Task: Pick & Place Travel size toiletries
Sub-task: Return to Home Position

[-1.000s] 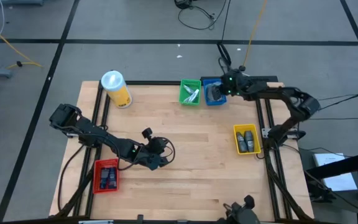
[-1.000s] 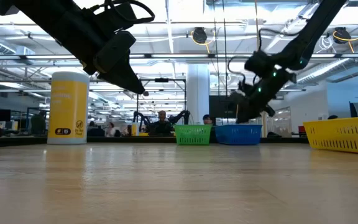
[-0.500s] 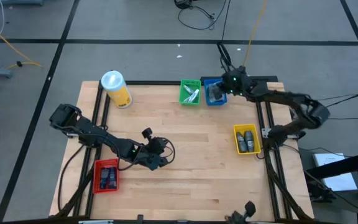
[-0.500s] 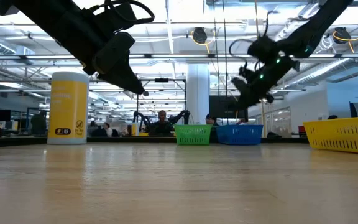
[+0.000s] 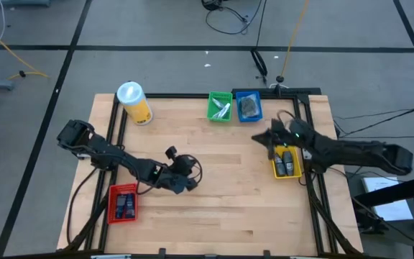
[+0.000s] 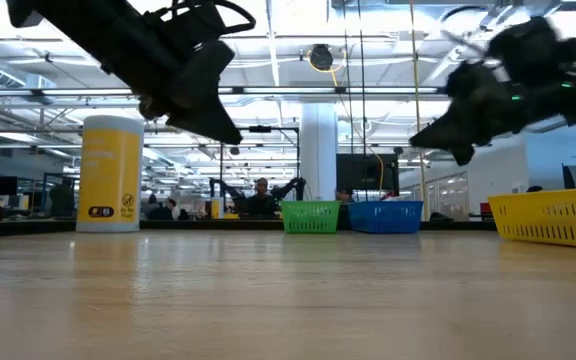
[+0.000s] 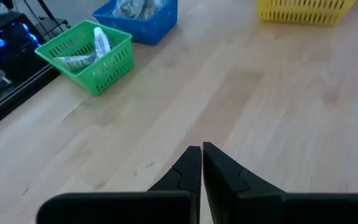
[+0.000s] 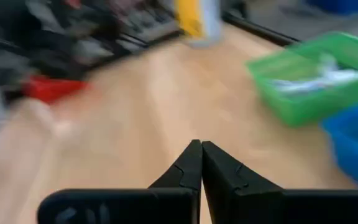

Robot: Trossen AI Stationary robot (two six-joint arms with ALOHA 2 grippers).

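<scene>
Right jaws pressed together, hovering above the counter (image 5: 221,155) at the yellow basket (image 5: 272,164) — dark toiletries (image 5: 286,163) lie inside it. Left jaws together too, near the red basket (image 5: 111,205) — more inside.

Pale wood table (image 5: 228,194) | yellow canister (image 5: 139,110), white lid (image 5: 129,92) | green tray (image 5: 210,108), white sachets (image 5: 222,109) | blue tray (image 5: 248,93), grey items (image 5: 249,107) | yellow tray (image 5: 272,164), dark grey bottles (image 5: 287,165) | red tray (image 5: 111,203), dark tubes (image 5: 125,205), blue marks | black arms (image 5: 113,157)
</scene>
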